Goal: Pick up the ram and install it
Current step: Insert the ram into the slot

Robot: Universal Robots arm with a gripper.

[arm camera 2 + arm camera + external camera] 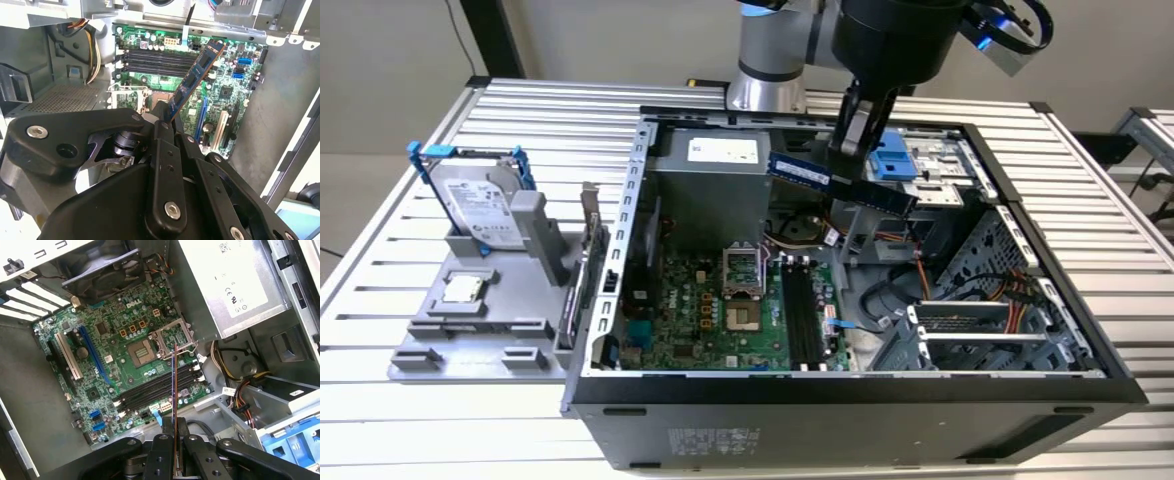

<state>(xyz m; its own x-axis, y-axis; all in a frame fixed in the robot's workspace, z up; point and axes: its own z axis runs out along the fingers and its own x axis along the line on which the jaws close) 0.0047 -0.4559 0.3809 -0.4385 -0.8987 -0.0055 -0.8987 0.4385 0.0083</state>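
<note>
My gripper (pixel 853 148) is shut on the ram (pixel 841 183), a thin bluish circuit-board stick. It hangs level in the air over the open computer case (pixel 606 300), near the back. The black memory slots (pixel 803 312) lie on the green motherboard (pixel 707 310) below it, and the stick is clear of them. In the second wrist view the ram (pixel 196 75) juts out slantwise from my gripper (pixel 167 122) above the memory slots (pixel 155 60). In the first wrist view the ram (pixel 173 390) shows edge-on as a thin line rising from my gripper (pixel 175 445), crossing the memory slots (pixel 155 390).
A silver hard drive (pixel 480 205) with blue brackets stands on a grey holder (pixel 480 345) at the exterior view's left, with a small square CPU chip (pixel 462 290) in front. Inside the case sit the power supply (pixel 707 175), bundled cables (pixel 947 290) and the open CPU socket (pixel 141 351).
</note>
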